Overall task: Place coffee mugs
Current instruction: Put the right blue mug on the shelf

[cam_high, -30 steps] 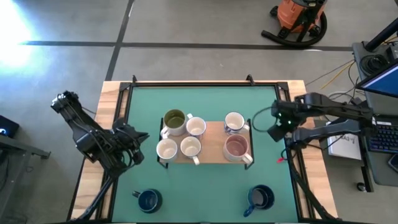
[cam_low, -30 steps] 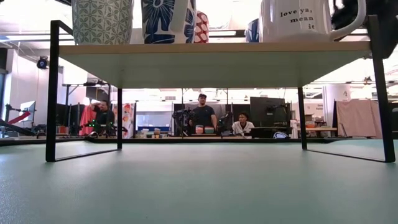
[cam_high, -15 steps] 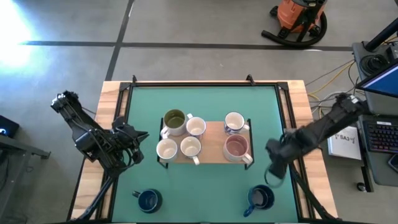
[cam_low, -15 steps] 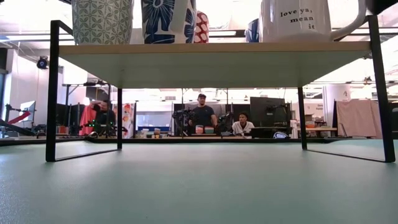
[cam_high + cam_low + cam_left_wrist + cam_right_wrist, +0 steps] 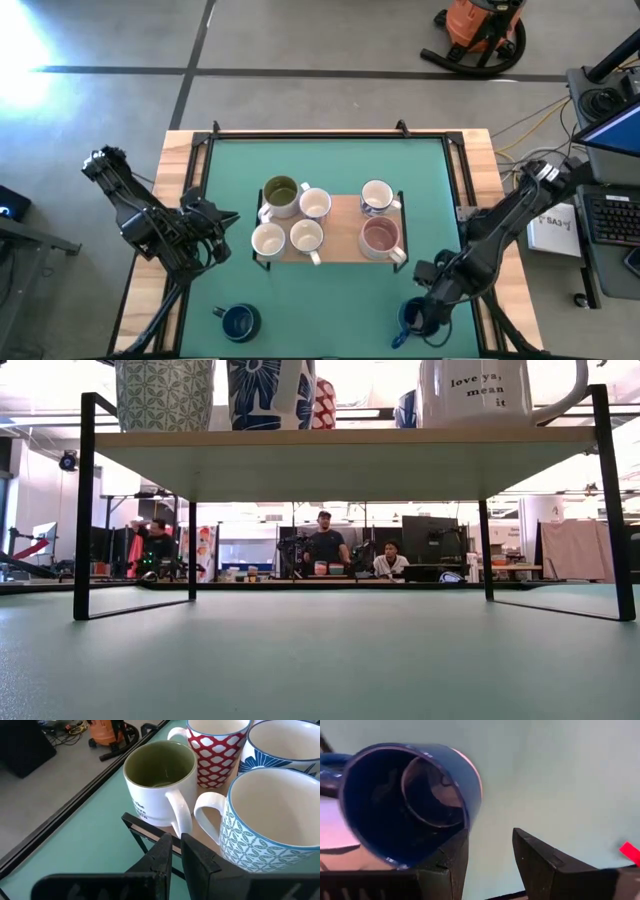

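Right gripper (image 5: 487, 855) at the dark navy mug (image 5: 412, 800)

The glossy navy mug stands on the green table (image 5: 330, 290) near its front right corner, off the rack (image 5: 340, 250). One of the spread fingers (image 5: 452, 857) sits at its rim, the other outside. The left gripper (image 5: 175, 852), fingers nearly together, waits beside the rack.

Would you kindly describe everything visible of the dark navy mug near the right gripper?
The dark navy glazed ceramic mug stands upright on the green table mat, at its front right, apart from the wooden rack. It looks empty, with a glossy inside and a handle at one side. The right gripper, open, is at its rim, one finger by the wall; contact is unclear.
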Motion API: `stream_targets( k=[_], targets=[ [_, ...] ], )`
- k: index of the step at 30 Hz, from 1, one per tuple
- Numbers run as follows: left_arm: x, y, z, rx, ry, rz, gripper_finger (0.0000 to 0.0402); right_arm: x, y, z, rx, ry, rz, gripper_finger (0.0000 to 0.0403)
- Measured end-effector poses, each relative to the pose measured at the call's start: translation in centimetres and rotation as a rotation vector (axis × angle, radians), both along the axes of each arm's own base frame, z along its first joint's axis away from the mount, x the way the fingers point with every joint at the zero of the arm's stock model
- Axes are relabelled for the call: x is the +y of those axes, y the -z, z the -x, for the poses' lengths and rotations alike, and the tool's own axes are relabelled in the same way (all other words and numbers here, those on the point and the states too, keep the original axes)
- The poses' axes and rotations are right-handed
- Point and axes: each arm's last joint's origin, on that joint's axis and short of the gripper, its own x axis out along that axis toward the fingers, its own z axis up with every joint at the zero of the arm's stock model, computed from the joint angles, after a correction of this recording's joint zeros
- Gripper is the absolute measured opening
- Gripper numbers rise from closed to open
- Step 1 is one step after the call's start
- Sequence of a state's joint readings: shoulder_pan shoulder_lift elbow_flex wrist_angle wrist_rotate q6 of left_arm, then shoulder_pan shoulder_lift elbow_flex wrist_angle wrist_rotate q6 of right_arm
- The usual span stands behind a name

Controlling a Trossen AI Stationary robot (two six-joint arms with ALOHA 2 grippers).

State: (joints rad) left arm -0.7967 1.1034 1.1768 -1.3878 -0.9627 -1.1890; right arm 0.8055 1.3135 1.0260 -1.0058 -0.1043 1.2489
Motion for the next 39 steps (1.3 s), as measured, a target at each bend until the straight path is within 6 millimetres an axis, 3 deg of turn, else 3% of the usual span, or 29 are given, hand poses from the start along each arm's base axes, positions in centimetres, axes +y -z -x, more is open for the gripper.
stream_targets(
  k=[15, 23, 28, 39],
  targets=[
    [0.0, 0.0, 0.0, 0.016, 0.017, -0.018, 0.0023, 0.9, 1.7, -0.9, 0.036, 0.08, 0.032, 0.0141],
    [0.0, 0.0, 0.0, 0.017, 0.017, -0.019, 0.0023, 0.3, -0.1, -0.2, 0.012, 0.059, -0.042, 0.0141],
    [0.0, 0.0, 0.0, 0.016, 0.017, -0.018, 0.0023, 0.9, -1.4, -1.1, -0.201, -0.085, -0.087, 0.0141],
    [0.0, 0.0, 0.0, 0.014, 0.017, -0.015, 0.0023, 2.4, 1.9, -2.5, -0.147, -0.317, 0.033, 0.0141]
  ],
)
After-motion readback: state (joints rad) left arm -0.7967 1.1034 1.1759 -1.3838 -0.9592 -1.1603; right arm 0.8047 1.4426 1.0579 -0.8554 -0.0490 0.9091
